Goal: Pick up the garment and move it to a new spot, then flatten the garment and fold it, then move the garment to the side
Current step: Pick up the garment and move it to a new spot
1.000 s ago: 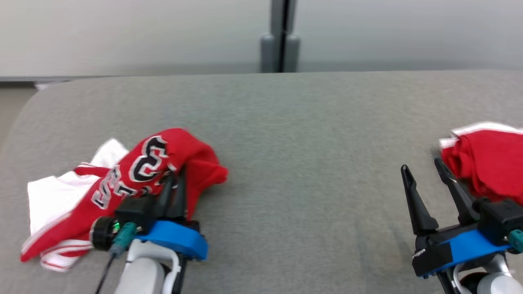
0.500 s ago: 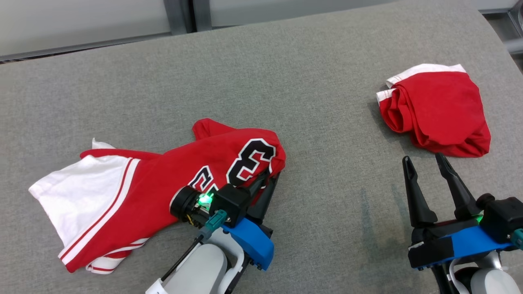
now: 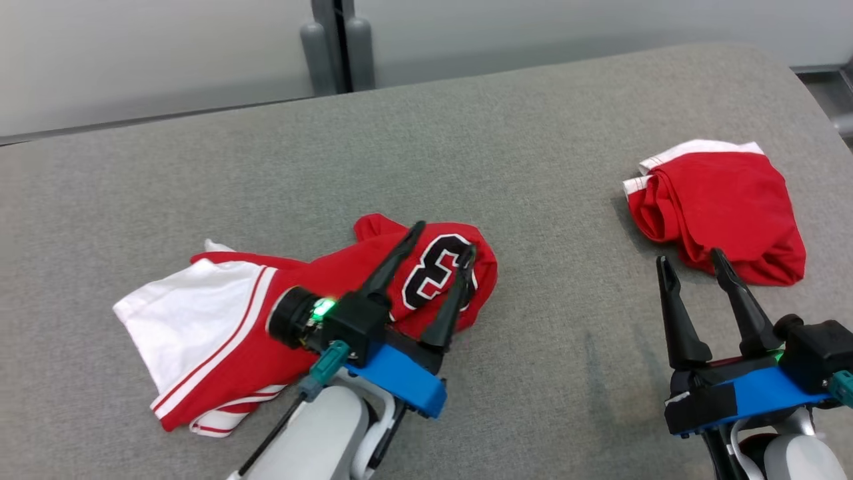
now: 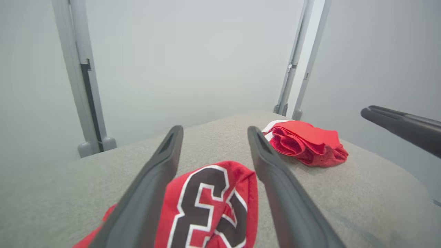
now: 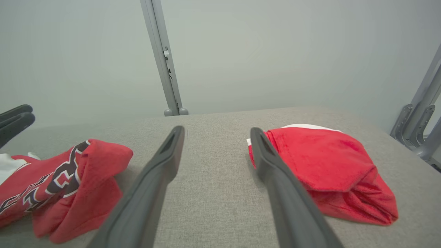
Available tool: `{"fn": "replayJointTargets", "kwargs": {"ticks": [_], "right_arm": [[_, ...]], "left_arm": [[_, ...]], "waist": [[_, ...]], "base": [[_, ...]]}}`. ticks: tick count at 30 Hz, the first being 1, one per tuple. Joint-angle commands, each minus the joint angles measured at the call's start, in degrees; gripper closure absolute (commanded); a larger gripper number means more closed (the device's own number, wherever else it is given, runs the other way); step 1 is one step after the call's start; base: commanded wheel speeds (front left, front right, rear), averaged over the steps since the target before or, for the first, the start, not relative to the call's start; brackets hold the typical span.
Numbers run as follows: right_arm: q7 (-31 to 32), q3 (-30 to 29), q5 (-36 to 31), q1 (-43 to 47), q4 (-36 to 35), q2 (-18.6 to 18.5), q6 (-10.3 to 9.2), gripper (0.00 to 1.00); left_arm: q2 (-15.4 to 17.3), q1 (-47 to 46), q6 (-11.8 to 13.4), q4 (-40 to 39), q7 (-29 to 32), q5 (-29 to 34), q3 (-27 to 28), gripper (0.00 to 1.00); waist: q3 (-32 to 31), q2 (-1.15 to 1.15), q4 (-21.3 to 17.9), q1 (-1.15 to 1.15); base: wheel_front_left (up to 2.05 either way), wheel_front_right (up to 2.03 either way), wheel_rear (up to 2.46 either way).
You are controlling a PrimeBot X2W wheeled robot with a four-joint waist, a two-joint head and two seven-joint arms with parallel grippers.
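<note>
Two end effectors stand spread and empty: the left end effector over the crumpled red-and-white numbered jersey, left of centre on the grey fabric surface; the right end effector near a bundled red cloth. Flattening seems next: grip two corners. Open room lies between the cloths, far edge well clear.

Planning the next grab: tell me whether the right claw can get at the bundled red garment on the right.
Probably yes. The right claw stands open right beside the red garment, fingers toward it, nothing between them.
</note>
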Motion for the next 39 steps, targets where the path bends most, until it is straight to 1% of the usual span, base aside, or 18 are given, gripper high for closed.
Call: {"fn": "replayJointTargets", "kwargs": {"ticks": [1,6,10,15,19,25,29,39], "right_arm": [[0.23,-0.22,-0.21,0.48,-0.07,-0.52,0.0,0.0],[0.96,-0.93,-0.25,1.82,-0.79,-0.86,0.0,0.0],[1.8,-1.16,-0.42,2.92,-1.55,-0.7,0.0,0.0],[2.47,-1.06,-0.45,3.81,-1.7,-0.42,0.0,0.0],[2.76,-1.1,-0.19,4.7,-0.77,-0.36,0.0,0.0],[3.35,-1.42,-0.18,6.34,0.04,-0.33,0.0,0.0],[3.86,-1.72,-0.74,7.68,-0.31,-0.21,0.0,0.0],[5.88,-1.81,-1.47,10.76,-2.36,0.03,0.0,0.0]], "left_arm": [[1.01,1.27,1.23,-0.97,-0.32,-0.39,1.53,0.0],[4.06,4.76,4.96,-3.9,-0.66,-2.71,7.83,0.0],[6.85,7.92,7.17,-5.08,-0.7,-4.73,12.76,0.0],[10.19,11.9,8.44,-5.31,-0.66,-8.05,17.88,0.0],[12.64,14.86,8.92,-5.91,-0.6,-9.56,20.5,0.0],[14.26,18.61,9.28,-7.79,0.47,-10.35,20.87,0.0],[14.5,20.4,8.85,-8.68,1.42,-10.05,19.65,0.0],[14.93,22.98,9.19,-8.87,2.26,-10.21,18.43,0.0]], "waist": [[-0.84,0.0,0.84,0.01],[-3.6,0.0,4.41,0.01],[-5.19,0.0,7.24,0.01],[-6.47,0.0,9.72,0.01],[-7.66,0.0,10.71,0.01],[-9.7,0.0,11.02,0.01],[-10.74,0.0,10.71,0.01],[-13.01,0.0,10.14,0.01]], "base": [[0.0,0.0,0.0],[0.0,0.0,0.0],[0.0,0.0,0.0],[0.0,0.0,0.0],[0.0,0.0,0.0],[0.0,0.0,0.0],[0.0,0.0,0.0],[0.0,0.0,0.0]]}}
